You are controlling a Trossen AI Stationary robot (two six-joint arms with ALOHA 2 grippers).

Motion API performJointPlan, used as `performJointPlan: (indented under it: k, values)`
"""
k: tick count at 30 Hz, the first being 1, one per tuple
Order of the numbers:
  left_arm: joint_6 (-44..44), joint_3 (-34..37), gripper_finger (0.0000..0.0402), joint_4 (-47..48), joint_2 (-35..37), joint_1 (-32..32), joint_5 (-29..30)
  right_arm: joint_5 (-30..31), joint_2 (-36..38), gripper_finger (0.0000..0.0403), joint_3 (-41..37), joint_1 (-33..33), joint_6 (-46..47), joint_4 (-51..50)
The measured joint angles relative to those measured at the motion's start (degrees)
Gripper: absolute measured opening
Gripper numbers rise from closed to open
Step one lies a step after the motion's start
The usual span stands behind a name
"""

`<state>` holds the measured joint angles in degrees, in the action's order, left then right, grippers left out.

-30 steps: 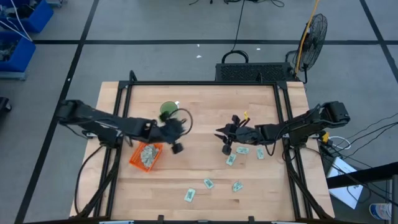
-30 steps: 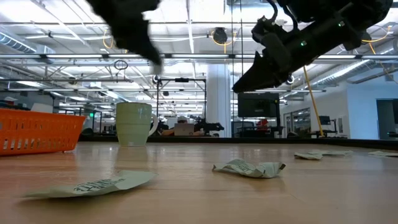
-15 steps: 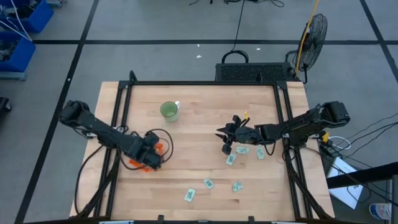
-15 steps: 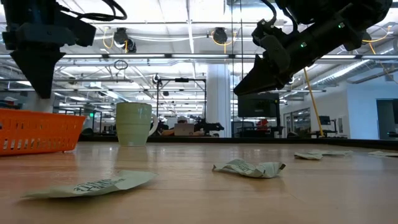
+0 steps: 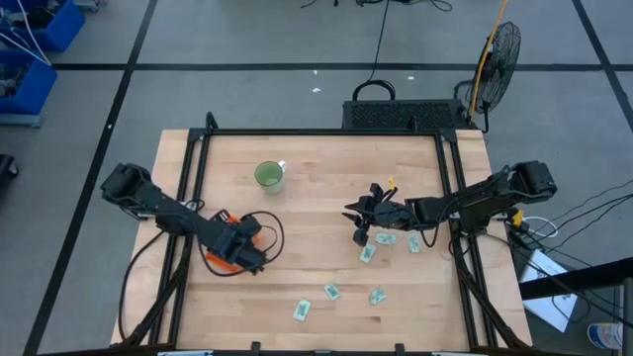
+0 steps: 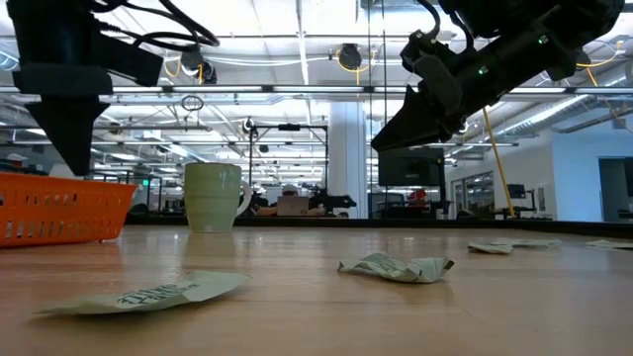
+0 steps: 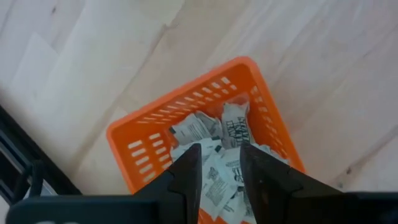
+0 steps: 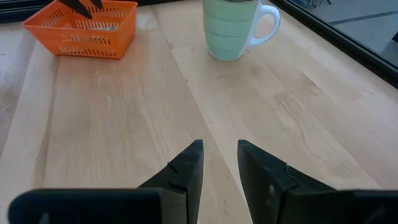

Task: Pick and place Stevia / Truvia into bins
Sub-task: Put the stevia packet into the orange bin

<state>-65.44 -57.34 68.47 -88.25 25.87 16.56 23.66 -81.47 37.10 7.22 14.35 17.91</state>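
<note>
The left gripper (image 7: pixel 219 163) is held directly above the orange bin (image 5: pixel 220 259), fingers slightly parted and grasping nothing. Stevia packets (image 7: pixel 214 146) are seen piled inside the bin; further packets (image 5: pixel 368 253) are scattered on the table (image 5: pixel 316 188) near the right gripper (image 5: pixel 358 223), which is held released above them, well apart from the green mug (image 5: pixel 268 176).
</note>
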Motion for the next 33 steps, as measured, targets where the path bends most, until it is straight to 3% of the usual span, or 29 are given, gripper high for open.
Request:
performJointPlan:
  k: [3, 9, 14, 18, 22, 27, 33]
  values:
    - [0.87, -0.32, 0.0117, 0.13, 0.29, -1.1, 0.0, -2.01, 0.0, 0.0094, 0.0, -0.02, 0.0, -0.16]
    - [9.23, -3.38, 0.0118, -0.98, 0.29, -3.67, 3.75, -15.97, 0.0, 0.0095, 0.0, -0.64, 0.01, -0.27]
    - [17.4, -4.72, 0.0118, -9.29, 0.31, -5.59, 8.96, -17.88, 0.0, 0.0094, 0.0, -0.63, -0.08, -1.22]
    - [22.91, -4.72, 0.0118, -18.74, 0.31, -6.87, 9.82, -17.84, 0.0, 0.0097, 0.0, -0.78, -0.07, -4.57]
    - [28.63, -4.72, 0.0118, -28.25, 0.31, -7.44, 5.27, -17.82, 0.0, 0.0098, -0.01, -0.83, -0.07, -8.06]
    - [39.54, -4.72, 0.0118, -38.1, -0.45, -6.59, -5.93, -17.81, 0.0, 0.0098, -0.02, -0.83, -0.07, -8.06]
    - [49.12, -4.72, 0.0118, -45.63, -4.27, -4.23, -15.3, -17.81, 0.0, 0.0098, -0.02, -0.79, -0.04, -7.95]
